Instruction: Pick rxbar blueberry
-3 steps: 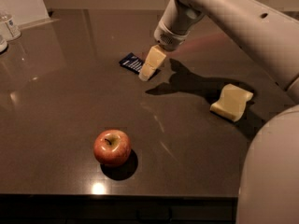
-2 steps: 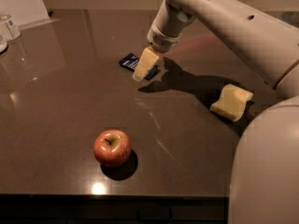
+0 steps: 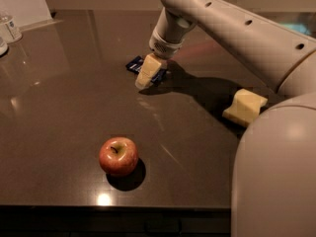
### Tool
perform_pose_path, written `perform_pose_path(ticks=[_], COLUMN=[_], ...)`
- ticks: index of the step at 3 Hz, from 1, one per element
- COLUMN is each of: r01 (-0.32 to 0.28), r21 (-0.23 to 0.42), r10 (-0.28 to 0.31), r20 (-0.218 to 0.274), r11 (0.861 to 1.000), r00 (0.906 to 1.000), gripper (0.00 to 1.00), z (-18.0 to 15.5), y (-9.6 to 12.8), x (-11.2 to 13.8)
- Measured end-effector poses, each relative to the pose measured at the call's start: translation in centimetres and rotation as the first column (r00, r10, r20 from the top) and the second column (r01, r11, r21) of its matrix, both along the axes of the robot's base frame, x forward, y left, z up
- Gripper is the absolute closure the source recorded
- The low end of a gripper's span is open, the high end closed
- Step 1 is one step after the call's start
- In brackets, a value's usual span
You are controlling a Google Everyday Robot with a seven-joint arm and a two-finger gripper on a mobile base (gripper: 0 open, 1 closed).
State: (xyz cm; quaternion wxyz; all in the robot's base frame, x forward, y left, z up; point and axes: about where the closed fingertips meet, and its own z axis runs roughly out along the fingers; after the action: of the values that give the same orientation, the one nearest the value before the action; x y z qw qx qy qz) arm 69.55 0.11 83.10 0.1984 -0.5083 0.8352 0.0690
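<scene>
Position: my gripper [image 3: 146, 74] is down at the far middle of the table [image 3: 59, 112], directly over the snack bar [image 3: 133, 63]. Only the bar's dark blue left corner and a sliver on the right show past it; the rest is covered. The bar seems to lie flat on the tabletop. The gripper is wide open, and it does not have hold of anything yet; I cannot tell whether it has started to close.

Risks, as I judge them:
1. The bar is thin and sits on a hard, glossy top. Closing too high would likely skate over the wrapper.
2. Closing off-centre could pivot the bar or shove it away across the table.
3. The wrapper looks slick, so a pinch on one edge alone may slip out on the lift.
4. Pressing down too hard could jam me against the table or crush the bar.
5. The apple and sponge are well apart from the bar, so bumping them looks unlikely.

Count:
- snack bar: 1
- apple [image 3: 118, 155]: 1, towards the near edge
- yellow sponge [image 3: 244, 106]: 1, on the right
- clear bottle [image 3: 10, 27]: 1 at the far left, with a second clear thing beside it cut off by the edge
- gripper: 1
</scene>
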Motion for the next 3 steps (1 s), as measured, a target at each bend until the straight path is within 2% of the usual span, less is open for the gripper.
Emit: perform_pose_path(ticks=[1, 3], r01=[0.006, 0.012], r21=[-0.015, -0.014], r10=[-0.007, -0.012], r20=[-0.007, -0.013], r11=[1.0, 1.0], r00=[1.0, 0.9998], gripper=[0.18, 0.64], z=[-0.55, -0.52], y=[0.25, 0.26], x=[0.11, 0.03])
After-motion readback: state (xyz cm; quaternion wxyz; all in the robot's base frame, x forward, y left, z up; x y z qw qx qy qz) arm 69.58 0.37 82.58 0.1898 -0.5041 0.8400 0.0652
